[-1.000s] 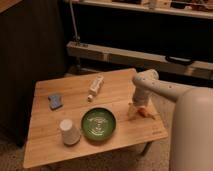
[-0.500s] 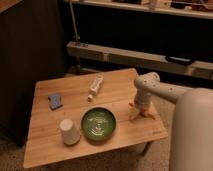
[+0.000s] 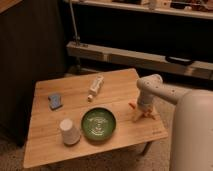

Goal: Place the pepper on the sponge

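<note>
The pepper (image 3: 133,106) is a small orange-red sliver on the table's right side, mostly covered by my gripper. My gripper (image 3: 142,115) points down at the tabletop there, its pale fingers (image 3: 136,118) spread apart on either side of the pepper, so it is open. The pepper still rests on the wood. The sponge (image 3: 54,100), a small blue pad, lies far off near the table's left edge.
A green plate (image 3: 98,123) sits front centre on the wooden table (image 3: 120,85), with a white cup (image 3: 69,131) to its left. A white tube (image 3: 95,87) lies behind the plate. Metal rails and dark shelving stand behind the table.
The arm has shifted slightly to the right over the pepper. The gripper has moved slightly lower, and nothing on the table has moved.
</note>
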Controlling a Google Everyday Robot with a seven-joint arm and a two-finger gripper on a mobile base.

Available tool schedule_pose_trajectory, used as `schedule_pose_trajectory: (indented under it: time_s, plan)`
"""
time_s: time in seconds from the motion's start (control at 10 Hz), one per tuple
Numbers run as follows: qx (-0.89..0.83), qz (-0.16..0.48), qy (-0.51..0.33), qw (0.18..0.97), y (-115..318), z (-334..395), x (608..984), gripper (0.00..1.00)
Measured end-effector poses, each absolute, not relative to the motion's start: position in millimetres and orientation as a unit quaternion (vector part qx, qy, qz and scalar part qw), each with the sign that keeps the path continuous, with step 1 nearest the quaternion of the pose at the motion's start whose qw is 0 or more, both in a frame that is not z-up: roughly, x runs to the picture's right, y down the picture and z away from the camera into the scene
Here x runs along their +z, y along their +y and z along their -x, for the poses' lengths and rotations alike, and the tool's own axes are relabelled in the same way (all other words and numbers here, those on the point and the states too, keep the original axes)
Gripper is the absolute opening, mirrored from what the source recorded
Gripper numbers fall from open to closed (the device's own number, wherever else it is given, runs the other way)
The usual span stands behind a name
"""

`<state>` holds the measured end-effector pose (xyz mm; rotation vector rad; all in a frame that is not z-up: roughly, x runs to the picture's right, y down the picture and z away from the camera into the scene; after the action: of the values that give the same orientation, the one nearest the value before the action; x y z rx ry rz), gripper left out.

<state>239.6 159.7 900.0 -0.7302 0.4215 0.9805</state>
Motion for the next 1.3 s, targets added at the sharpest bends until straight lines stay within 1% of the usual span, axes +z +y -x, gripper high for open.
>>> schedule_pose_trajectory:
  time_s: [0.5, 0.6, 0.7, 0.8, 0.9, 1.3]
  plan:
    - [0.46, 0.343, 0.193, 0.796, 159.3, -248.3, 902.4, 0.8]
    - [0.458, 0.342, 0.194, 0.797, 159.3, -248.2, 902.2, 0.75]
    - [0.458, 0.342, 0.194, 0.798, 158.5, -248.4, 901.9, 0.64]
    - [0.457, 0.34, 0.195, 0.799, 157.7, -249.3, 901.0, 0.56]
    - [0.456, 0.339, 0.195, 0.799, 156.5, -248.9, 900.9, 0.53]
    - [0.455, 0.343, 0.194, 0.799, 152.7, -244.1, 896.1, 0.53]
